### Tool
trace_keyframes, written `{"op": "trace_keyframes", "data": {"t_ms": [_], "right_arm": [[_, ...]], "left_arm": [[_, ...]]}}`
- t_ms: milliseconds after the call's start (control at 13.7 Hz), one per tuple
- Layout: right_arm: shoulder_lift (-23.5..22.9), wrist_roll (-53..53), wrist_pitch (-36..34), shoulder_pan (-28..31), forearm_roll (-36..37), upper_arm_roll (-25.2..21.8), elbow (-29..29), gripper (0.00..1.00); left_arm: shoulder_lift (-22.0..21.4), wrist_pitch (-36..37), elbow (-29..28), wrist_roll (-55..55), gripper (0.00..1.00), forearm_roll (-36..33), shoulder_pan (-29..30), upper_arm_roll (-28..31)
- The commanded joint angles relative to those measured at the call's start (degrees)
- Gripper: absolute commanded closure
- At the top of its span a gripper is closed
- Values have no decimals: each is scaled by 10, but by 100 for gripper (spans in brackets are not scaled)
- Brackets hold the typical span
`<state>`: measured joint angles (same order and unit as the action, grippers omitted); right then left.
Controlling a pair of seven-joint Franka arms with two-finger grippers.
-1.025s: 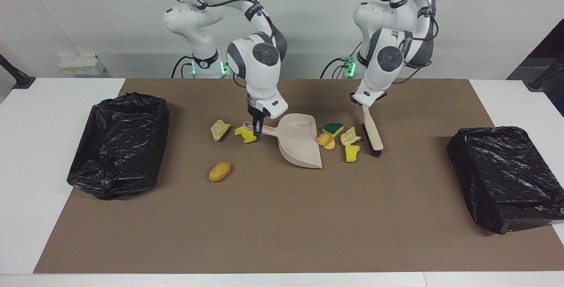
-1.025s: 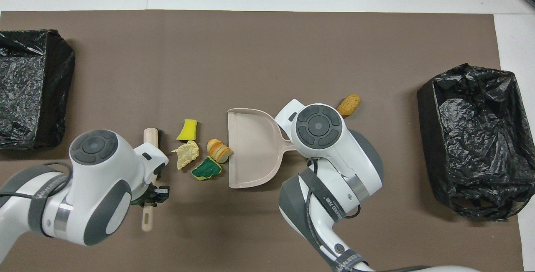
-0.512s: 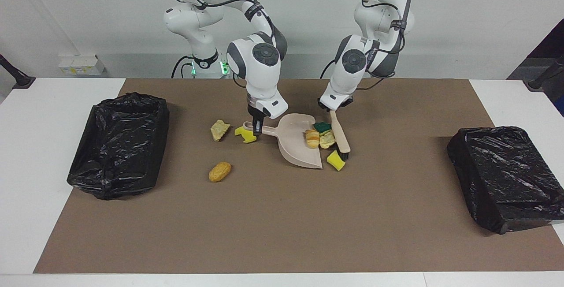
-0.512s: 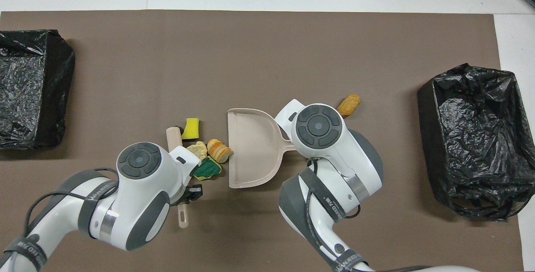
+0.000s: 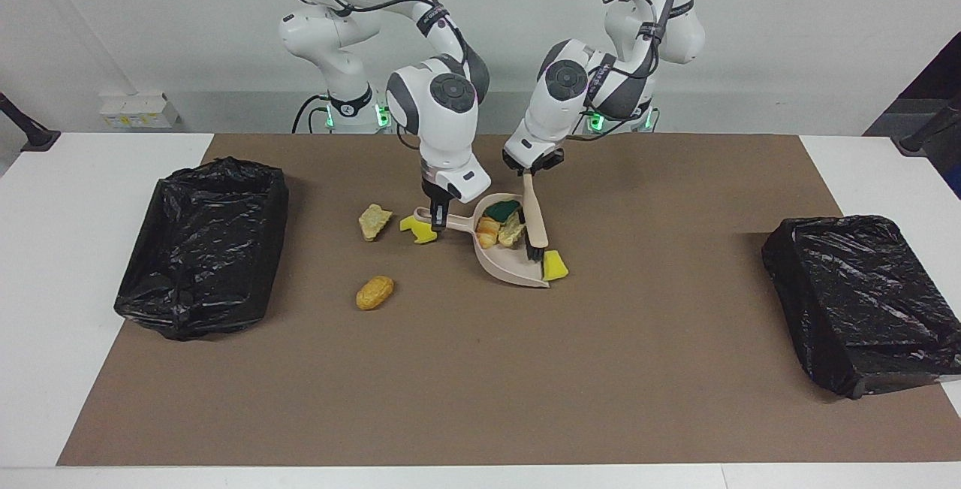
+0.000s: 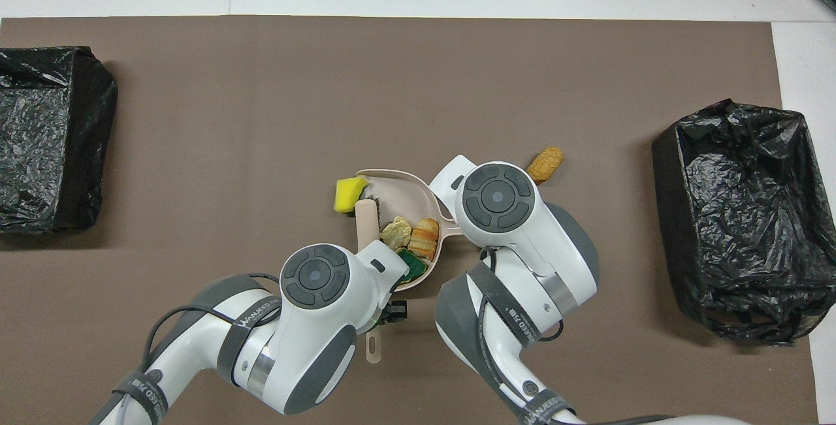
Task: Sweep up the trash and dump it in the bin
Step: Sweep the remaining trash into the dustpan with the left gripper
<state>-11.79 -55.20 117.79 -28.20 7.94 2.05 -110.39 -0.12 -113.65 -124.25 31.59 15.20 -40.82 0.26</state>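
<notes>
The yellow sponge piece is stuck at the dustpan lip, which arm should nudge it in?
Probably the left. The left gripper holds the brush, bristles right beside the yellow sponge piece at the dustpan lip. The right gripper is busy holding the dustpan's handle.

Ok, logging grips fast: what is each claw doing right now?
Left claw: shut on the brush handle, bristles in the dustpan.
Right claw: shut on the dustpan handle.

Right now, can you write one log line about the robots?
left gripper: shut on beige hand brush | right gripper: holds beige plastic dustpan by handle | in pan: three scraps | yellow sponge piece: at lip
</notes>
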Motion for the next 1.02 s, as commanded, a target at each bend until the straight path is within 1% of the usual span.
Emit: {"op": "trace_keyframes", "data": {"t_ms": [0, 73, 146, 293, 366, 586, 659, 732, 805, 952], "right_arm": [[-1, 21, 11, 1, 9, 3, -4, 100], [-1, 21, 11, 1, 9, 4, -4, 100], [-1, 22, 12, 1, 8, 3, -4, 100], [-1, 22, 19, 1, 8, 4, -4, 100], [-2, 22, 19, 2, 7, 4, -4, 100], [-2, 22, 19, 2, 6, 3, -4, 100], [-2, 22, 19, 2, 5, 3, -4, 100], [-2, 22, 19, 2, 5, 3, -4, 100], [-2, 22, 19, 2, 5, 3, -4, 100], [-2, 22, 19, 2, 5, 4, -4, 100]], "left_arm": [[-51, 68, 16, -12, 100, 6, 29, 4], [-61, 87, 16, -14, 100, 2, 45, 4], [-60, 84, 16, -21, 100, -4, 61, 5], [-45, 64, 16, -107, 100, -33, 117, 6], [-33, 53, 16, -145, 100, -39, 140, 6], [19, 5, 34, -225, 100, -116, 178, 6], [29, 4, 39, -275, 100, -119, 194, 6], [34, 4, 36, -309, 100, -119, 193, 6], [38, 2, 26, -312, 100, -119, 187, 5], [36, -4, 10, -312, 100, -119, 151, 4]]}}
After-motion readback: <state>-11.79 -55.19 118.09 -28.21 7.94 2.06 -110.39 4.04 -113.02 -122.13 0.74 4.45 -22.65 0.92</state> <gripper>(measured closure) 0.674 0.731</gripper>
